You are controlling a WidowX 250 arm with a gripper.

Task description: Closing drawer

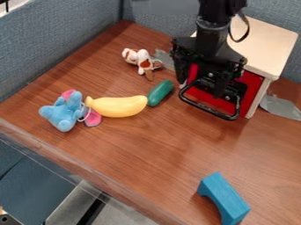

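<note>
Where the black arm comes down from the top edge of the view, its gripper hangs in front of the red drawer, low over the black handle, and covers much of the drawer's front. Whether the gripper is spread or pressed together, I cannot tell, nor whether it touches the handle. The drawer sits in a small cabinet with a pale top and pale sides, at the upper right of the table; its handle sticks out toward the front as a rounded loop. A black cable bows out from the arm above the cabinet top. Just beside the handle, on the left, lies a green toy cucumber, set at a slant, its lower end right by one end of a yellow toy banana. The banana's other end reaches a light blue plush toy with pink parts and a white cord. Behind the cucumber, a white and brown plush toy lies near a piece of gray tape; another gray piece is to the right of the cabinet. Well apart from these, toward the front, is a blue arch-shaped block. Blue-gray partitions stand behind the table and along its left.
</note>
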